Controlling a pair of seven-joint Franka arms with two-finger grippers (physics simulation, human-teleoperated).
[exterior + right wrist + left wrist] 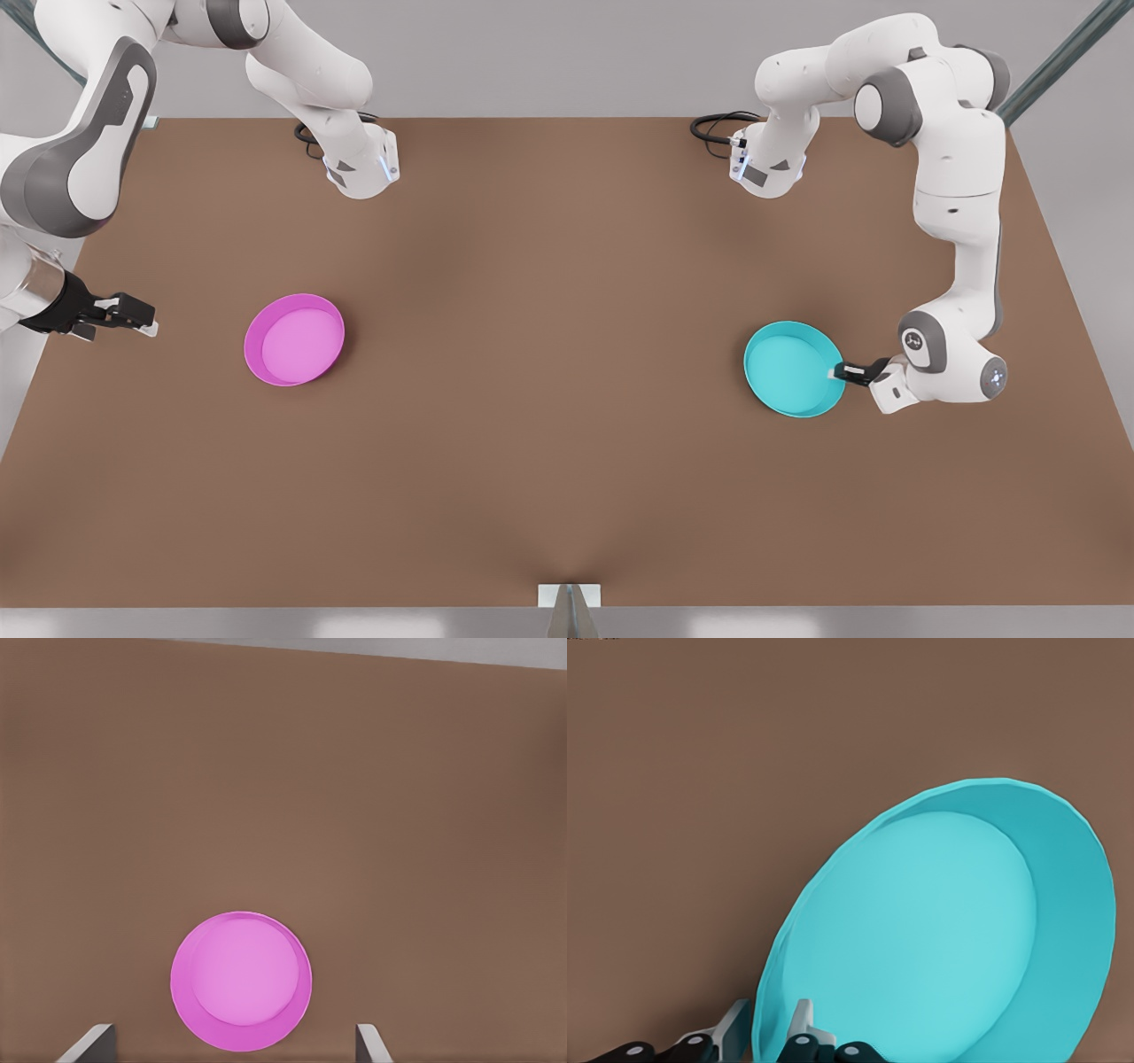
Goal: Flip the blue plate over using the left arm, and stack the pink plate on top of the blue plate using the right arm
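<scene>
While both plates sit on the brown table (549, 425), grey walls surround.

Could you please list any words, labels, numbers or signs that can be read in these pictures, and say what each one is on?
No readable text anywhere.
Blue plate, its rim between the left gripper jaws: plain, no print.
Pink plate, lying apart from the open right gripper: plain, no print.
Left arm joint: a small dark round emblem, too small to read.
Table: bare brown, no markings.

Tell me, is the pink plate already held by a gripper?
No, the pink plate lies alone on the table, with the right gripper open and apart from it.
</scene>
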